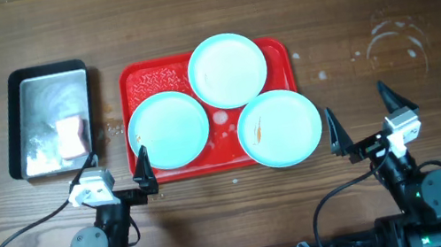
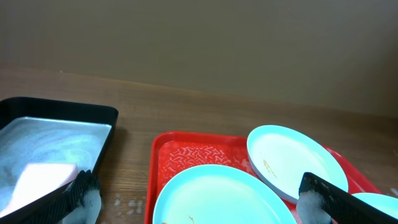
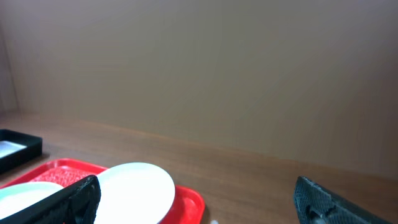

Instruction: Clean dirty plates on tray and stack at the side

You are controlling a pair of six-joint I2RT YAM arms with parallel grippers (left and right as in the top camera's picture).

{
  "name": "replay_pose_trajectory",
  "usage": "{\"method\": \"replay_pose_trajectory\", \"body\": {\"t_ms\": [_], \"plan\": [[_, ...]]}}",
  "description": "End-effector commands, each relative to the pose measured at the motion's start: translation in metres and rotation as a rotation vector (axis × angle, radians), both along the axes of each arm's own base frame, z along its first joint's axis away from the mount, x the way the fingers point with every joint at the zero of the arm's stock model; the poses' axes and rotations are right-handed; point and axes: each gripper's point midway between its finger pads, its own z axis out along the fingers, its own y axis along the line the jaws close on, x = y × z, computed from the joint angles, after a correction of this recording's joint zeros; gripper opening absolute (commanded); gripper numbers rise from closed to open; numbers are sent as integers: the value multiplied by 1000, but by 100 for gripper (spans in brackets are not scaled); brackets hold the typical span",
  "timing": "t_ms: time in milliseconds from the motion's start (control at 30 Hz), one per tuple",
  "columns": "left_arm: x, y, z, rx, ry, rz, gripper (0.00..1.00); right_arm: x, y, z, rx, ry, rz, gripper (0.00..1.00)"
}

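Three pale blue plates lie on the red tray [image 1: 134, 77]: one at the back [image 1: 228, 69], one at the front left [image 1: 169, 129] and one at the front right [image 1: 279, 127] with an orange smear, overhanging the tray's front edge. In the left wrist view the front left plate [image 2: 217, 196] and back plate [image 2: 292, 162] show on the tray [image 2: 163, 162]. My left gripper [image 1: 120, 178] is open and empty, in front of the tray's left corner. My right gripper [image 1: 364, 122] is open and empty, right of the tray. The right wrist view shows a plate [image 3: 137, 186] on the tray [image 3: 189, 200].
A black-rimmed silver pan [image 1: 44, 90] stands left of the tray with a pinkish sponge [image 1: 72, 137] in suds; it also shows in the left wrist view [image 2: 56, 134]. Wet rings and suds [image 1: 391, 41] mark the table at the right. Small suds spots lie around the tray.
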Motion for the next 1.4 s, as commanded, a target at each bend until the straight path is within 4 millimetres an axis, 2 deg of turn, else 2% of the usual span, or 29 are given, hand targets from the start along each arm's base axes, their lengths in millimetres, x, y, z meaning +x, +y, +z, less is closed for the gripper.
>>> {"method": "replay_pose_trajectory", "body": {"t_ms": [0, 200, 267, 333, 500, 667, 800, 900, 967, 1033, 1167, 1200, 1300, 1367], "plan": [[0, 0, -2, -2, 3, 0, 100, -7, 5, 28, -2, -54, 27, 100], [-2, -10, 0, -6, -6, -58, 100, -8, 5, 31, -2, -61, 27, 100], [-3, -16, 8, -9, -26, -94, 100, -8, 5, 31, -2, -60, 27, 100], [-7, -22, 28, -14, -60, -126, 100, -8, 5, 31, -2, -61, 27, 100], [-18, -20, 72, -6, -52, -119, 100, -8, 1, 35, 2, -69, 4, 100], [-10, -20, 110, -5, 61, -117, 100, -8, 12, 67, -8, -72, 69, 100], [5, -16, 151, 23, 238, -99, 100, 10, 21, 88, -8, 103, 126, 100], [25, -13, 173, 37, 392, -85, 100, 27, 38, 108, -2, 242, 237, 100], [41, -9, 174, 40, 548, -66, 100, 40, 49, 118, 13, 343, 317, 100], [52, -9, 167, 86, 735, -89, 100, 50, 66, 125, 42, 445, 438, 100], [60, 21, 152, 57, 1004, -44, 100, 75, 107, 105, 65, 699, 574, 100], [62, 30, 147, 10, 1041, -33, 100, 78, 128, 96, 52, 761, 628, 100], [69, 53, 144, -86, 1033, 3, 100, 82, 180, 68, 4, 853, 753, 100], [76, 58, 148, -93, 998, 23, 100, 92, 194, 49, -7, 885, 768, 100]]}}
